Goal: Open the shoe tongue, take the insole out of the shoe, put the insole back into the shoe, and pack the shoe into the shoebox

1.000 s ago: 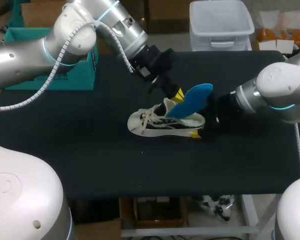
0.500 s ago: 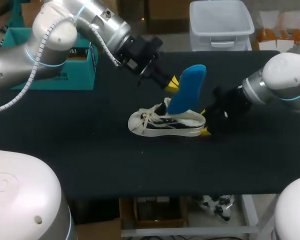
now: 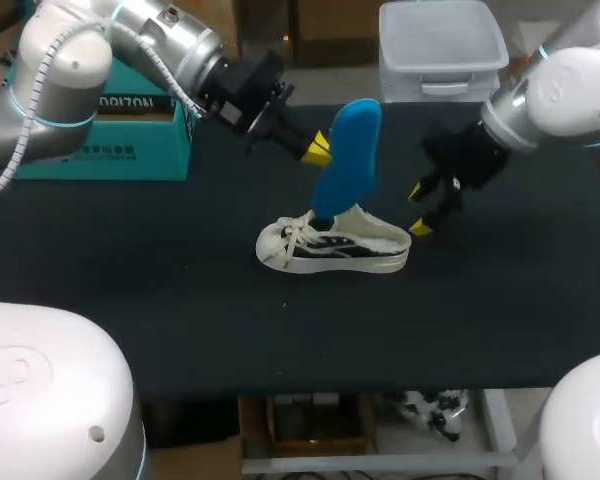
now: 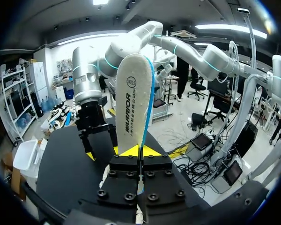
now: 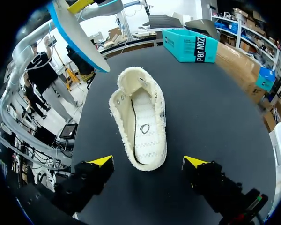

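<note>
From above, the white shoe point(image 3: 335, 245) lies on its sole near the middle of the dark bench point(image 3: 130, 300), laces toward the left arm's side. The left tool point(image 3: 318, 150) hangs above and behind the shoe, its yellow tips pinched onto one edge of the blue insole point(image 3: 345, 160). The insole stands nearly upright, its lower end just over the shoe's opening; whether it touches the shoe I cannot tell. The right tool point(image 3: 419, 209) sits just beside the shoe's heel end, fingers spread wide and gripping nothing. The teal shoebox point(image 3: 100, 140) stands at the bench's far edge, well apart from the shoe on the laces side. In the left wrist view, the left tool point(image 4: 140, 151) has its two tips pressed together on the insole point(image 4: 133, 103), which rises straight ahead of them, pale printed side showing with a blue rim along one side. The right tool point(image 4: 103, 152) shows beyond it, fingers apart. In the right wrist view, the right tool point(image 5: 147, 161) is wide open, with the shoe's point(image 5: 140, 122) near end between its tips and touching neither. The shoe's pale inside is bare, the insole point(image 5: 77, 35) hangs above its far end, and the shoebox point(image 5: 192, 44) lies farther off.
</note>
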You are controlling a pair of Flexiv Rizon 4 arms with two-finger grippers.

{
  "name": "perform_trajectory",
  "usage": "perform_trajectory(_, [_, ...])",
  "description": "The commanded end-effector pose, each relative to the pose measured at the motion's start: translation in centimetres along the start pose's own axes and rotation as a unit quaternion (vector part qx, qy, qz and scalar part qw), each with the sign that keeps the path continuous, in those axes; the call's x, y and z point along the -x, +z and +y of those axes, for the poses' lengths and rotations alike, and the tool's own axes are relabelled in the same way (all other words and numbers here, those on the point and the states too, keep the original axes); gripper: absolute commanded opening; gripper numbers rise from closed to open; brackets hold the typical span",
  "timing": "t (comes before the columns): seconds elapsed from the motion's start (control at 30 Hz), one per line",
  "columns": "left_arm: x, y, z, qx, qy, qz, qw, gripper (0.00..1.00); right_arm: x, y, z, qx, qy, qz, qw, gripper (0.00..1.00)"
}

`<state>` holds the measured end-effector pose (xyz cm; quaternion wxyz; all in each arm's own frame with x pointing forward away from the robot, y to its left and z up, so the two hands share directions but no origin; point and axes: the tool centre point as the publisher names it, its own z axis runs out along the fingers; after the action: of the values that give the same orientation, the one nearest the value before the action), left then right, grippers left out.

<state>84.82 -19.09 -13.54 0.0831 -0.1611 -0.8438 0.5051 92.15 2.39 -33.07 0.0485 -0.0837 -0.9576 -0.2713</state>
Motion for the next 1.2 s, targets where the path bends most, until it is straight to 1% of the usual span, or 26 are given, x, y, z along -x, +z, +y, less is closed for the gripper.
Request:
perform_trajectory(0.03, [-2.3,-2.8,0.7,0.001,-0.003,-0.038,0.999,0.00,0.5,-0.9,2.0,-0.081,0.005,0.011,0.997,1.00])
perform_trajectory(0.17, [-3.2,-5.1,1.8,0.001,-0.017,-0.058,0.998,0.00,1.1,-0.6,3.5,-0.113,0.005,0.016,0.993,1.00])
perform_trajectory(0.3, [-4.2,-7.0,2.9,0.000,-0.028,-0.078,0.997,0.00,1.9,0.4,4.9,-0.138,0.005,0.022,0.990,1.00])
perform_trajectory(0.43, [-4.9,-8.4,4.6,0.004,-0.045,-0.095,0.994,0.00,2.5,1.6,5.9,-0.154,0.008,0.024,0.988,1.00])
perform_trajectory(0.6, [-5.3,-9.8,6.9,0.007,-0.070,-0.106,0.992,0.00,3.1,3.2,6.6,-0.162,0.009,0.029,0.986,1.00])
perform_trajectory(0.83, [-5.9,-10.5,8.7,0.012,-0.088,-0.120,0.989,0.00,2.8,4.9,7.3,-0.167,0.004,0.036,0.985,1.00])
perform_trajectory(1.0, [-6.0,-10.5,9.9,0.013,-0.099,-0.119,0.988,0.00,2.6,6.0,7.6,-0.166,0.001,0.040,0.985,1.00])
perform_trajectory(1.2, [-6.0,-10.6,10.9,0.014,-0.106,-0.119,0.987,0.00,2.8,7.5,7.6,-0.174,0.008,0.039,0.984,1.00])
